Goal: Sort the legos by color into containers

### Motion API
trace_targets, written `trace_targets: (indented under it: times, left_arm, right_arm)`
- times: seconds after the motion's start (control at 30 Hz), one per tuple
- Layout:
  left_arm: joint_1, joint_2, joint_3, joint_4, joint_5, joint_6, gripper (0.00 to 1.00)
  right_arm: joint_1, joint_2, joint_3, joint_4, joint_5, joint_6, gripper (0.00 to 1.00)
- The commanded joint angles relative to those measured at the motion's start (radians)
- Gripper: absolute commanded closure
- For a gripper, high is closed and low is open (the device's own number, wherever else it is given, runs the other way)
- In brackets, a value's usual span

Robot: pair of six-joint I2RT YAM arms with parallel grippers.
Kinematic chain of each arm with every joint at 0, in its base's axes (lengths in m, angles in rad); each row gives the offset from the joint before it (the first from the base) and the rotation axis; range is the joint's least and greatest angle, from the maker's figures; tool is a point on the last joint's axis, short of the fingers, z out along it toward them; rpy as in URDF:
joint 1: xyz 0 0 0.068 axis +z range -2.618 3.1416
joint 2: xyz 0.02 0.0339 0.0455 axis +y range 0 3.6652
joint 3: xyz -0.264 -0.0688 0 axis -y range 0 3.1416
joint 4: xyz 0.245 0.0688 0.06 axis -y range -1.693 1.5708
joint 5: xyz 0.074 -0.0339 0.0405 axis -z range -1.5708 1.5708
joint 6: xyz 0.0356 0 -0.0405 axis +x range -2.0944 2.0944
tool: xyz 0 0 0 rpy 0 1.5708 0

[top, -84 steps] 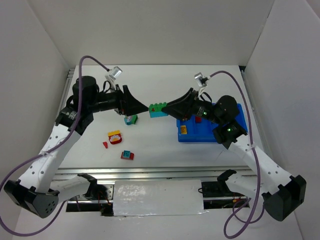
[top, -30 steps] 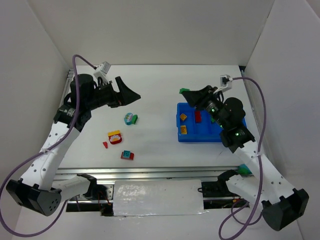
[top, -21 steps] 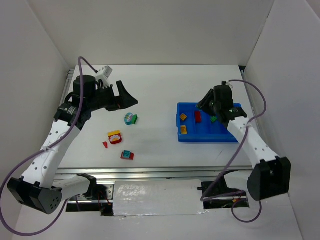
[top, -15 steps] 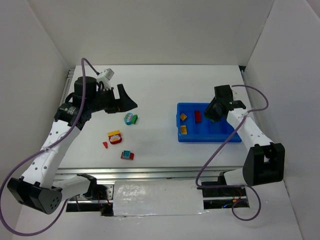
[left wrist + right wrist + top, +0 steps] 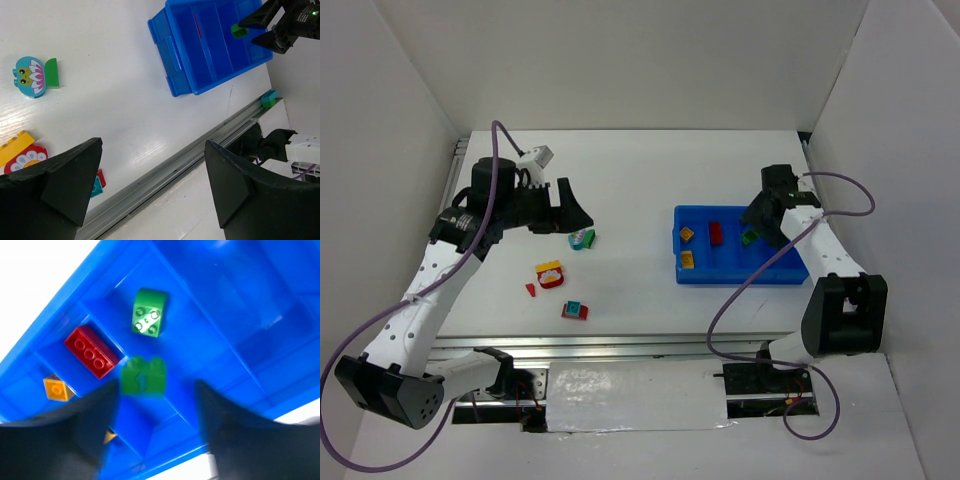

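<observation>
- Right gripper [image 5: 156, 390]: fingers spread, green brick [image 5: 143, 375] loose between them, centre frame, over the green compartment of the tray [image 5: 240, 300].
- Left gripper [image 5: 151, 146] (spread, empty) is nearer the unsorted bricks [image 5: 20, 147], lower left.

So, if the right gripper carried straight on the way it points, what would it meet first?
Probably the green brick sitting between the right gripper's spread fingers; past it, the blue tray's compartment floor, near a second green brick. Depth is unclear.
</observation>
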Motion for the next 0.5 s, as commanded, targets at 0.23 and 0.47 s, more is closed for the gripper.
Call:
trace_targets:
  times: [0.23, 0.47]
  left_arm:
    - [0.003, -0.035, 0.006, -0.001, 0.051, 0.043, 0.04]
    - [0.003, -0.032, 0.038, -0.033, 0.031, 0.032, 0.04]
  right_arm:
    - [-0.016, -0.048, 0.070, -0.113, 0.094, 0.067, 0.00]
    - [-0.099, -0.101, 0.046, -0.380, 0.286, 0.360, 0.00]
